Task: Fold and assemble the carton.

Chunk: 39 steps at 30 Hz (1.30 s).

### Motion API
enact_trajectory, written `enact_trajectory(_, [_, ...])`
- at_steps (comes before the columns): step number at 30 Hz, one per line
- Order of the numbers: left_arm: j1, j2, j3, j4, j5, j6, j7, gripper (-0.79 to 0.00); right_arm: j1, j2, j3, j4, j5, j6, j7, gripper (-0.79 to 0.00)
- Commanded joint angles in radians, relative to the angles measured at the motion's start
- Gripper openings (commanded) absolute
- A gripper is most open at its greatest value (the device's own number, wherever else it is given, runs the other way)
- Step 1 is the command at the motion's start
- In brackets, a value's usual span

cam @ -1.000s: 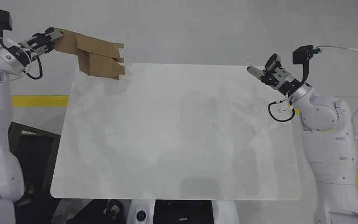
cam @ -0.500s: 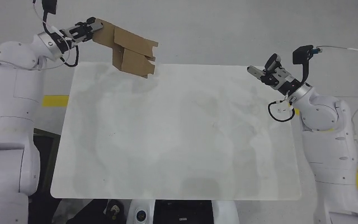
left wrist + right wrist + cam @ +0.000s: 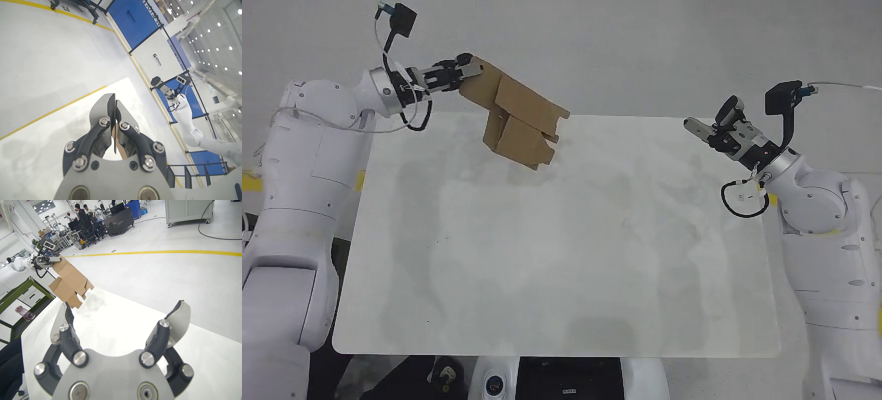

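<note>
Carton [image 3: 520,108] edge pinched betw. L jaws.

There is one white table [image 3: 562,280], and one carton [image 3: 520,122], a partly folded brown cardboard blank with several flaps, hangs in the air above the table's far left corner. There are two grippers: one left gripper [image 3: 115,100] at that same corner of the table, clamped on the carton's edge, and one right gripper [image 3: 122,306] above the table's far right corner, its two fingers spread apart. Beside the table's left side stands one green metal rack [image 3: 28,285] carrying one pink water bottle [image 3: 25,314].
</note>
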Motion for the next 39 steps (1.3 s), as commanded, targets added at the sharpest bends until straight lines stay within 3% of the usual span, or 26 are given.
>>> enact_trajectory(1, [0.018,-0.001,0.005,-0.029,-0.015,-0.006,-0.014,-0.785,0.000,0.000,0.000,0.000,0.000,0.000,0.000,0.000])
enact_trajectory(5, [0.056,-0.001,0.012,-0.088,-0.046,-0.011,-0.043,-0.785,-0.017,-0.003,-0.018,0.000,0.047,0.005,-0.002,0.000])
enact_trajectory(13, [0.103,0.006,0.015,-0.182,-0.073,-0.026,-0.115,-0.785,0.024,-0.013,-0.113,0.120,0.321,-0.045,0.156,0.000])
enact_trajectory(19, [0.125,0.013,0.006,-0.260,-0.126,-0.024,-0.163,-0.785,0.104,-0.031,-0.234,0.228,0.520,-0.090,0.327,0.000])
enact_trajectory(25, [0.152,0.029,-0.001,-0.348,-0.153,-0.012,-0.176,-0.785,0.190,-0.065,-0.363,0.324,0.626,-0.162,0.375,0.000])
enact_trajectory(31, [0.173,0.046,-0.005,-0.403,-0.185,0.008,-0.195,-0.785,0.278,-0.101,-0.496,0.407,0.760,-0.209,0.505,0.000])
enact_trajectory(39, [0.198,0.068,-0.006,-0.461,-0.216,0.022,-0.210,-0.785,0.341,-0.113,-0.635,0.430,0.823,-0.222,0.492,0.000])
